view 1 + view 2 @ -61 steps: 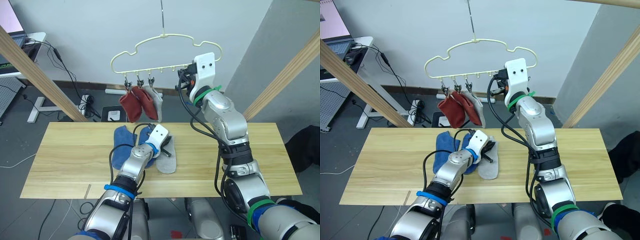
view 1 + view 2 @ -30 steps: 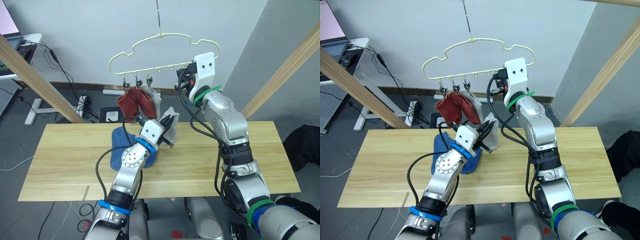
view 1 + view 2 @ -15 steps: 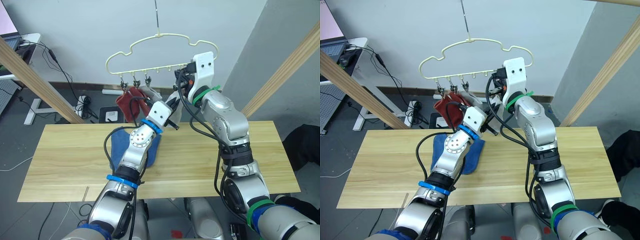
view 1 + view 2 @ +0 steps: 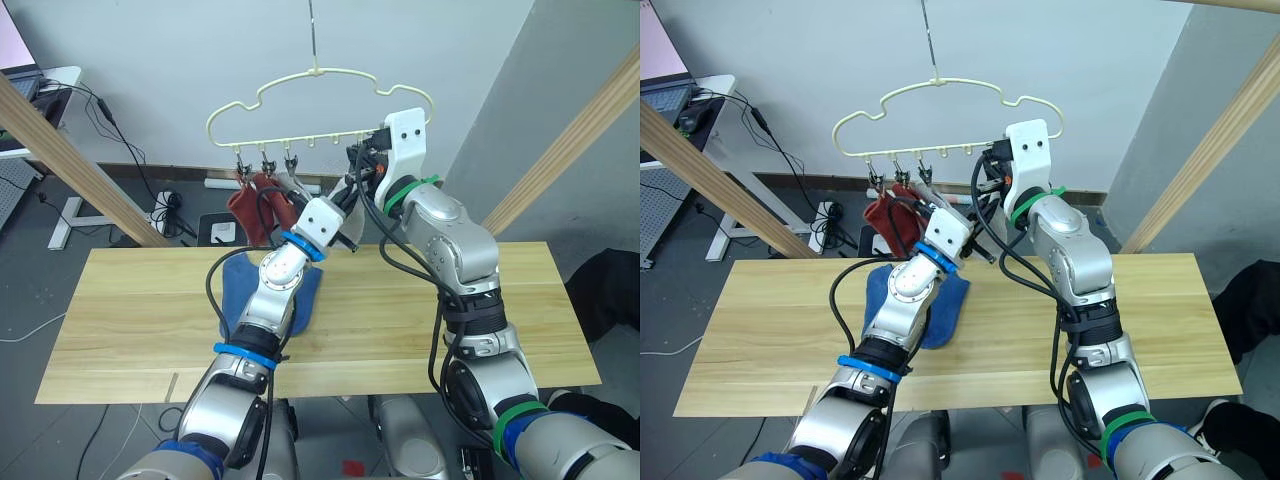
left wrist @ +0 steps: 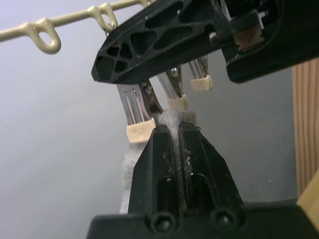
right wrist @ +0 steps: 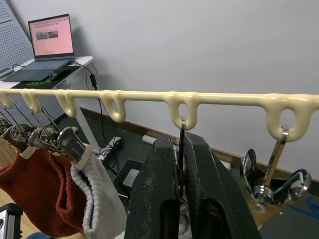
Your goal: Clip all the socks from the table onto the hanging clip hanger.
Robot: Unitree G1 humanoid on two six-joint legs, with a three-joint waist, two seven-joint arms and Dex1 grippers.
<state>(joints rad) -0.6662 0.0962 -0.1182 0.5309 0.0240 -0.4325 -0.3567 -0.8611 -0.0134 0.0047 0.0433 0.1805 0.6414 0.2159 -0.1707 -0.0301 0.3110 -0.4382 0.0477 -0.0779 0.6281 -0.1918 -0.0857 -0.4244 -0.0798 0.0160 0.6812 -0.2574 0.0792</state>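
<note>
L gripper (image 5: pixel 175 130), pinching a grey sock (image 5: pixel 168 119), has risen from table (image 4: pixel 150 300) to frame centre, where R gripper (image 6: pixel 180 149) squeezes a hanger (image 4: pixel 320 72) clip (image 6: pixel 182 130) — clipping's next.

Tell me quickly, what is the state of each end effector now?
Left end effector: shut on a light grey sock, raised to the clip hanger.
Right end effector: shut on a clip of that hanger.

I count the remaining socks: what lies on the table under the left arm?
Blue socks lie on the table there, partly covered by the left arm. How many is unclear, since they overlap and the arm hides part.
</note>
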